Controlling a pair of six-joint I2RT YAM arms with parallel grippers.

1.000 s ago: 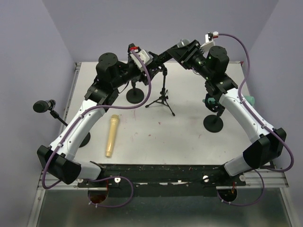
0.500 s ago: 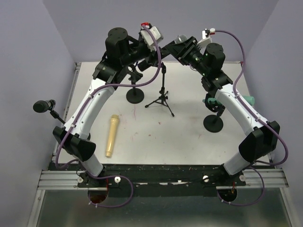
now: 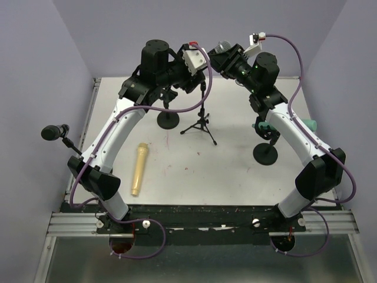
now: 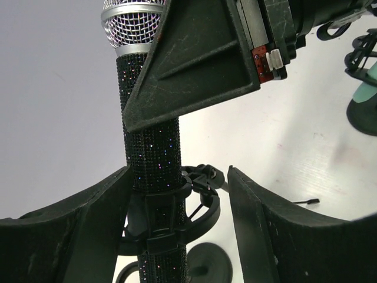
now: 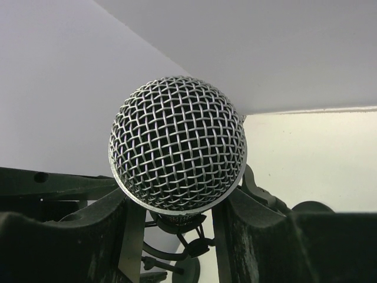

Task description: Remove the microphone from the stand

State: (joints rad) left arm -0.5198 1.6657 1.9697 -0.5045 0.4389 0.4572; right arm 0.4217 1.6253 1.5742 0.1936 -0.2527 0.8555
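Note:
The microphone (image 3: 222, 46) has a silver mesh head (image 5: 177, 144) and a black glittery handle (image 4: 150, 147). It sits slanted in the clip (image 4: 159, 218) at the top of the black tripod stand (image 3: 201, 124). My right gripper (image 3: 222, 57) (image 5: 177, 203) is shut on the handle just under the head. My left gripper (image 3: 203, 73) (image 4: 178, 171) sits lower, with its fingers (image 4: 247, 224) open on both sides of the handle. The handle below the clip is partly in view.
A tan microphone (image 3: 139, 168) lies on the table at the front left. A round-base stand (image 3: 168, 118) stands behind it. Another stand with a black microphone (image 3: 56, 132) is at the left edge. A stand holding a teal piece (image 3: 265, 127) is on the right.
My left arm has swung right to the stand's top, and its jaws have narrowed around the handle. My right gripper has shifted slightly left with the microphone.

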